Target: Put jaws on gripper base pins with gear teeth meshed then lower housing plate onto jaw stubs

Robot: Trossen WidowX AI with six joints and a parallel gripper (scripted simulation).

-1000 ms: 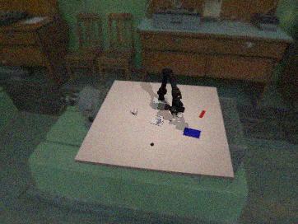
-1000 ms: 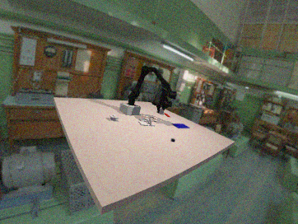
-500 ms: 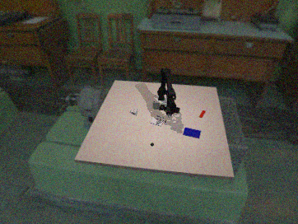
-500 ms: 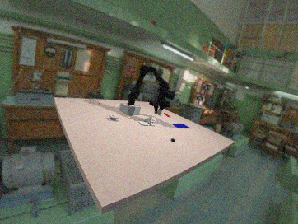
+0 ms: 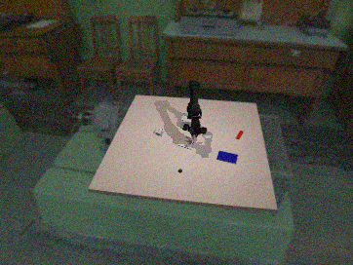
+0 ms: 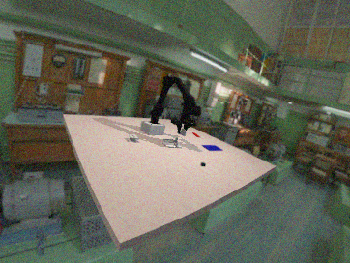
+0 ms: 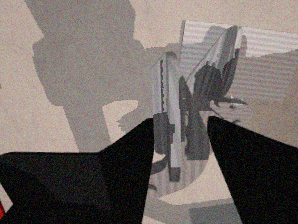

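My gripper (image 5: 194, 133) (image 6: 181, 130) (image 7: 180, 123) is shut on a grey jaw (image 7: 173, 95), a long upright piece with a serrated edge and a rounded, ribbed lower part. It is held above the table, close to the gripper base (image 5: 184, 146) (image 6: 169, 144) (image 7: 269, 42), whose ribbed plate shows at the upper right of the wrist view. Another grey upright piece (image 7: 231, 52), apparently the other jaw, stands at the base beside the held one. The pins and any gear contact are hidden. A small grey part (image 5: 158, 132) (image 6: 132, 139), possibly the housing plate, lies apart to the left.
A blue rectangle (image 5: 227, 157) (image 6: 212, 148) and a red block (image 5: 239, 134) (image 6: 195, 134) lie to the right. A small black object (image 5: 179, 170) (image 6: 203, 164) lies towards the front. A light grey box (image 6: 153, 128) stands by the arm's foot. The arm's shadow darkens the area around the base.
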